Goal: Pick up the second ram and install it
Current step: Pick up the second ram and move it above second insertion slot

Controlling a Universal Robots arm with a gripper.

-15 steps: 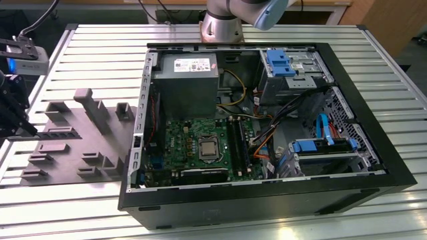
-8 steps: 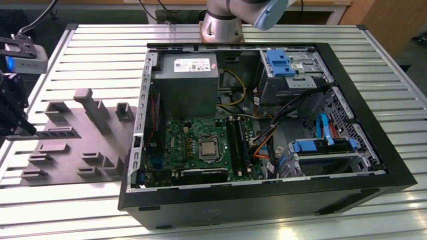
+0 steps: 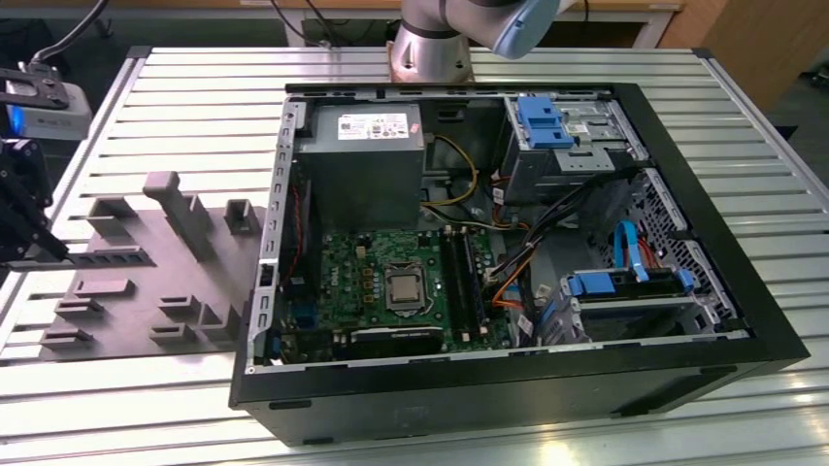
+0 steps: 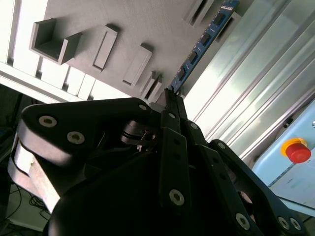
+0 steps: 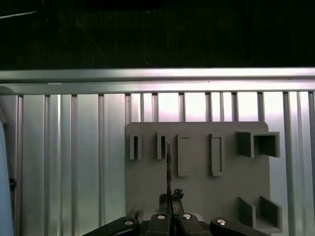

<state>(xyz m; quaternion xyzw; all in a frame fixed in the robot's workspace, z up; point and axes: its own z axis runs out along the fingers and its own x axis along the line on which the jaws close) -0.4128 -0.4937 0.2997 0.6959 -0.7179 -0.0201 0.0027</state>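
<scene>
Ribbed metal table (image 3: 194,107): grey fixture plate (image 3: 130,313) at exterior view's left, open computer case (image 3: 545,383) beside it.

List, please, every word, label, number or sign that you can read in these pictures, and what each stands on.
Nothing can be read.
On the power supply label: a white sticker, print too small.
On the processor: markings too small.
On the second ram, held in the claw: no readable print on its chips.
On the light blue box beside the red button: faint marks, blurred.

Open PC case (image 3: 518,393) beside grey fixture plate (image 3: 136,316).
</scene>
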